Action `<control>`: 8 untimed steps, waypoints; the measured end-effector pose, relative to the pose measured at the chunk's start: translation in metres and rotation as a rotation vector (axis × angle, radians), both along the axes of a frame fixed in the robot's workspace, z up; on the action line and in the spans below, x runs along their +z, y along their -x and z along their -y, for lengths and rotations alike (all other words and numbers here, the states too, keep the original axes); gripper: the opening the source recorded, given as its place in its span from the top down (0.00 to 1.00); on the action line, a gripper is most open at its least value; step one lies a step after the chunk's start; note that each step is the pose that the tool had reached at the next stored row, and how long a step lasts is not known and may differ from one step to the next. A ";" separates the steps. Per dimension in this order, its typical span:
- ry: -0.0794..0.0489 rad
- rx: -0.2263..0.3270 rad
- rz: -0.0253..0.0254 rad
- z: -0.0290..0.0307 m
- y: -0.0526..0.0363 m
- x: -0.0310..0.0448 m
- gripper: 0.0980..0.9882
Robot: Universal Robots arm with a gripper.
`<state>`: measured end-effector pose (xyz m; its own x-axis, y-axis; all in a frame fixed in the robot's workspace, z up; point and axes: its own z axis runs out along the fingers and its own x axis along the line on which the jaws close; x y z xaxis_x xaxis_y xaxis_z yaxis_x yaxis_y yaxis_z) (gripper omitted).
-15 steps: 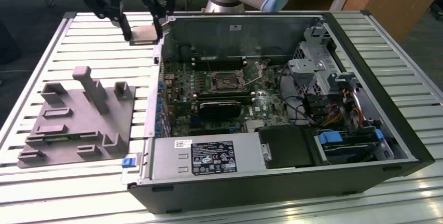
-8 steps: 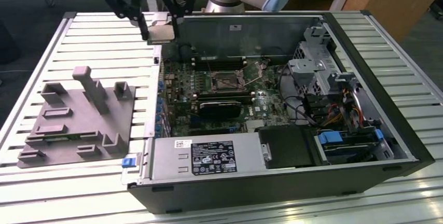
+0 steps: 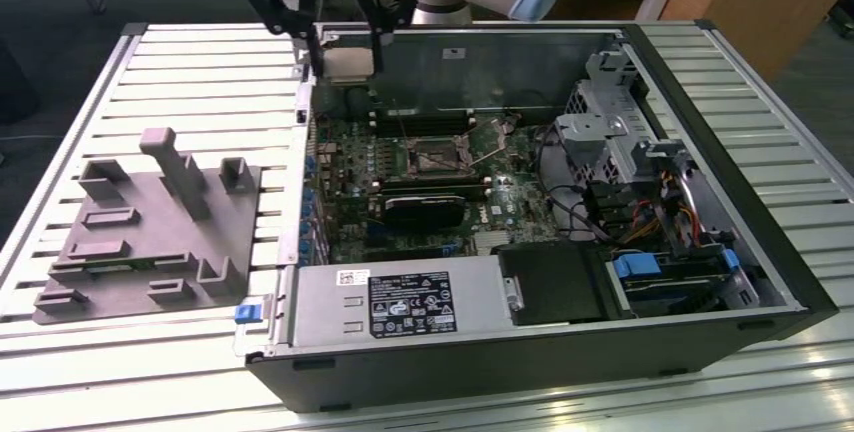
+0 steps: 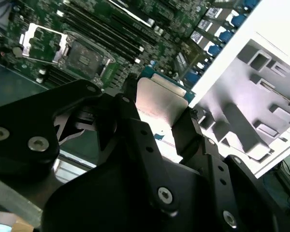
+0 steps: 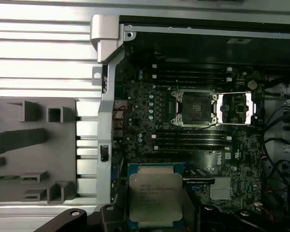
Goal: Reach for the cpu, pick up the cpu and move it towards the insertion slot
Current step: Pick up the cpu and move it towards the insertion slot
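While my gripper (image 3: 344,50) hangs over the open computer case (image 3: 747,252) in the exterior view, pinching the cpu (image 3: 348,60) aloft, the insertion slot (image 3: 435,155) lies open on the motherboard below. In the second wrist view my fingers (image 4: 193,137) clamp the cpu's (image 4: 162,104) edges; I judge it should stay level. In the first wrist view the cpu (image 5: 154,197) sits near the insertion slot (image 5: 196,107), the grey tray (image 5: 34,150) outside the case.

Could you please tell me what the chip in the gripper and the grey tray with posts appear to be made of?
The small square silver-grey cpu, held in the gripper, looks metal-topped: a brushed lid with dull sheen over a pale rim. The grey tray with upright posts looks like matte moulded plastic, uniform and without glare.
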<state>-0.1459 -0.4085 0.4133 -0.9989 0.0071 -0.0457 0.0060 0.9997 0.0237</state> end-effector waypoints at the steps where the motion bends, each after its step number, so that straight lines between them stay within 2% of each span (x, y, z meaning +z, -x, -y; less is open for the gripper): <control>1: 0.000 0.000 0.0000 0.0000 -0.0040 -0.0001 0.51; 8: 0.000 0.000 -0.0004 -0.0011 -0.0277 -0.0015 0.51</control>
